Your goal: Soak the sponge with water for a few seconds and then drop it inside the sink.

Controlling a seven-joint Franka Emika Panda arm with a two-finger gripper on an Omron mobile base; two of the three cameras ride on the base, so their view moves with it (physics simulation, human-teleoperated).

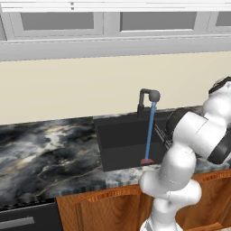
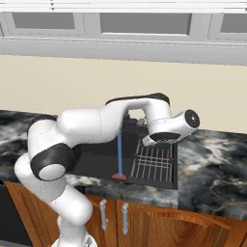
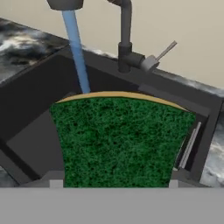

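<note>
The sponge (image 3: 118, 140) shows its green face with a thin yellow edge and is clamped between my gripper's (image 3: 114, 183) two fingers. From the right base view the gripper (image 2: 161, 141) hangs over the right part of the sink (image 2: 94, 161), with a bit of green sponge (image 2: 164, 144) under the hand. The water (image 2: 119, 157) falls as a thin blue stream to the left of the sponge, apart from it, and ends at a reddish patch (image 2: 119, 176). In the left base view the water (image 1: 149, 131) drops from the dark tap (image 1: 149, 96) into the sink (image 1: 119, 140); my arm hides the gripper there.
A wire rack (image 2: 153, 164) lies in the right side of the basin below the hand. The tap (image 3: 126, 39) with its lever stands at the basin's back rim. Marbled counter (image 1: 45, 149) stretches left and counter (image 2: 212, 154) right. Wooden cabinet doors sit below.
</note>
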